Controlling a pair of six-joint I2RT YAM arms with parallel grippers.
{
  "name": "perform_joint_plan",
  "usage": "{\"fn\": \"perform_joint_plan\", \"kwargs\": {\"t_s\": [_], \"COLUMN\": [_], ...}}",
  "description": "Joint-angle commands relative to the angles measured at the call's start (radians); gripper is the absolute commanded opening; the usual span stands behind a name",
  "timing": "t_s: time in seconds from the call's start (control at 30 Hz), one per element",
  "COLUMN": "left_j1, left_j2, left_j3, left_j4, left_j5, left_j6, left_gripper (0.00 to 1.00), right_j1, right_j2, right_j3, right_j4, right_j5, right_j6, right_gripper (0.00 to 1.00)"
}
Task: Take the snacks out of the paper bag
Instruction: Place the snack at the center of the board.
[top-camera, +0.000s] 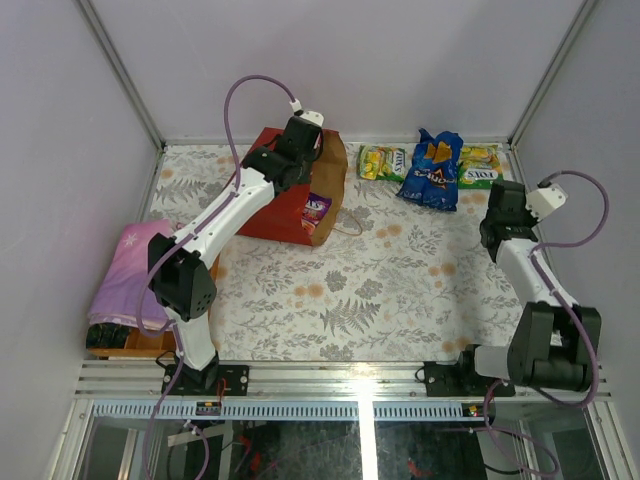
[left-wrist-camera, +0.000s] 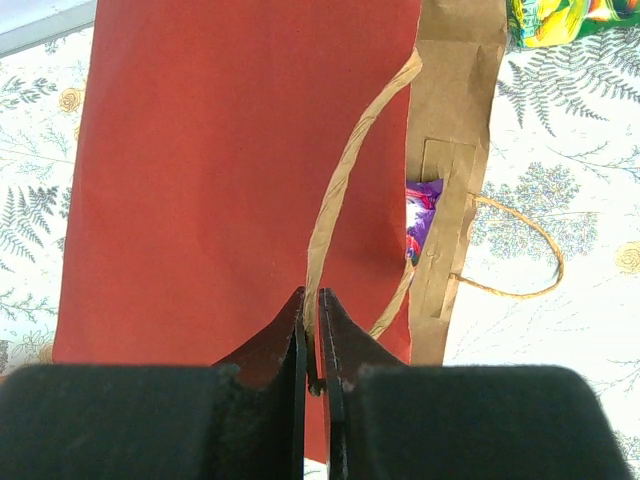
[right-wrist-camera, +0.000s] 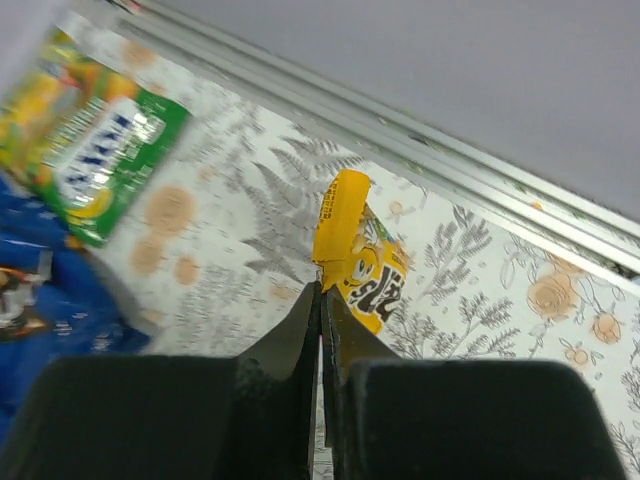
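Left gripper (left-wrist-camera: 312, 298) pinching bag (left-wrist-camera: 220, 180) handle (left-wrist-camera: 340, 187), right gripper (right-wrist-camera: 320, 292) pinching yellow packet (right-wrist-camera: 372, 278) edge

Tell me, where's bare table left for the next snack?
Free: the middle and near strip of the table, between the paper bag and the right arm. Crowded: the far-right edge, around the blue chip bag and green packets.

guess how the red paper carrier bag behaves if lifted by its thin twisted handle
Probably light: the red paper carrier bag gapes open. Its thin twisted handle, pinched in the left gripper, looks floppy, so the bag may swing. The purple packet at its mouth might slide out.
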Motion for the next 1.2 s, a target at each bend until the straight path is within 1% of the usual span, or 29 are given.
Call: {"fn": "perform_joint_plan", "kwargs": {"t_s": [0.0, 0.13, 0.33, 0.67, 0.77, 0.9, 0.97, 1.0, 1.03, 1.07, 1.1, 1.13, 1.17], "left_j1": [-0.006, -0.006, -0.007, -0.008, -0.007, -0.008, -0.007, -0.007, -0.007, -0.006, -0.007, -0.008, -0.007], "left_j2": [-0.026, -0.030, -0.024, -0.036, -0.037, -0.040, -0.039, -0.039, -0.039, -0.038, -0.038, -0.037, -0.037], "left_j3": [0.012, 0.005, 0.010, 0.005, 0.007, 0.005, 0.005, 0.005, 0.005, 0.005, 0.006, 0.006, 0.006], "left_j4": [0.006, 0.013, 0.009, 0.010, 0.010, 0.010, 0.010, 0.010, 0.010, 0.011, 0.008, 0.007, 0.006], "left_j5": [-0.030, -0.040, -0.036, -0.062, -0.069, -0.077, -0.079, -0.081, -0.080, -0.081, -0.080, -0.080, -0.080], "left_j6": [0.018, 0.022, 0.022, 0.030, 0.031, 0.032, 0.033, 0.032, 0.033, 0.033, 0.032, 0.032, 0.033], "left_gripper": [0.07, 0.08, 0.08, 0.08, 0.08, 0.08, 0.08, 0.08, 0.08, 0.08, 0.08, 0.08, 0.08], "right_j1": [0.001, 0.001, 0.001, 0.002, 0.001, 0.001, 0.002, 0.002, 0.002, 0.003, 0.002, 0.002, 0.002], "right_j2": [0.110, 0.168, 0.281, 0.490, 0.538, 0.565, 0.556, 0.547, 0.537, 0.524, 0.512, 0.502, 0.495], "right_j3": [0.034, 0.032, 0.115, 0.274, 0.328, 0.375, 0.378, 0.375, 0.368, 0.359, 0.355, 0.355, 0.358], "right_j4": [-0.064, -0.035, 0.005, 0.107, 0.119, 0.145, 0.188, 0.209, 0.232, 0.260, 0.281, 0.288, 0.282], "right_j5": [0.103, 0.130, 0.138, 0.075, 0.038, -0.019, -0.058, -0.076, -0.103, -0.134, -0.169, -0.203, -0.249], "right_j6": [0.086, 0.115, 0.116, 0.149, 0.165, 0.180, 0.169, 0.167, 0.163, 0.156, 0.152, 0.152, 0.154], "right_gripper": [0.00, 0.00, 0.00, 0.00, 0.02, 0.09, 0.13, 0.17, 0.31, 0.59, 0.81, 0.97, 1.00]}}
